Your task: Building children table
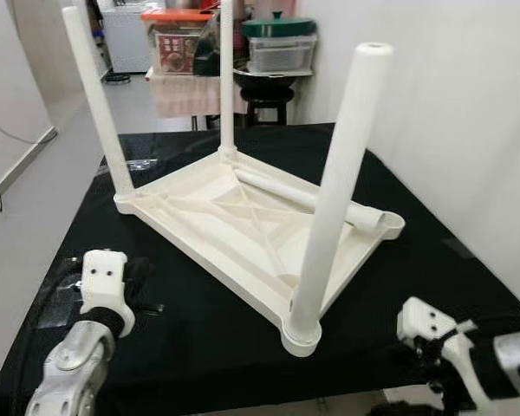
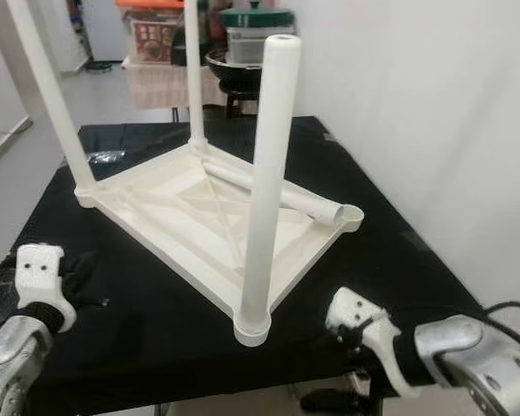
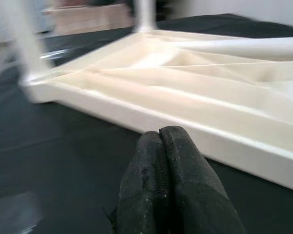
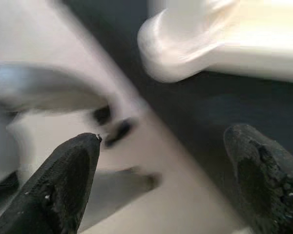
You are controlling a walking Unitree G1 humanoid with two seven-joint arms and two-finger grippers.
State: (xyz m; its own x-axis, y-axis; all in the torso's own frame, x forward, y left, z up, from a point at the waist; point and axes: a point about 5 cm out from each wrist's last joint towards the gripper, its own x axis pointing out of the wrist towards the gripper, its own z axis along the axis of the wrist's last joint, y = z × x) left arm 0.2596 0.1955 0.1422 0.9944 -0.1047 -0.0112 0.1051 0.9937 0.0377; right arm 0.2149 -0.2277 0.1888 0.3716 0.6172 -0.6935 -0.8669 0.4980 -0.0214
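A white children's table lies upside down on a black-covered table. Three white legs stand upright in its corners: the near one, the left one and the far one. A fourth leg lies loose inside the underside, pointing at the right corner. My left gripper hovers above the cloth just short of the tabletop's left rim, fingers shut with nothing between them. My right gripper hangs open past the front edge, close to the near corner.
A white wall runs close along the right side. Behind the table stands a dark stool with a green-lidded bin and an orange-lidded box. Grey floor lies to the left. A clear wrapper sits at the back left.
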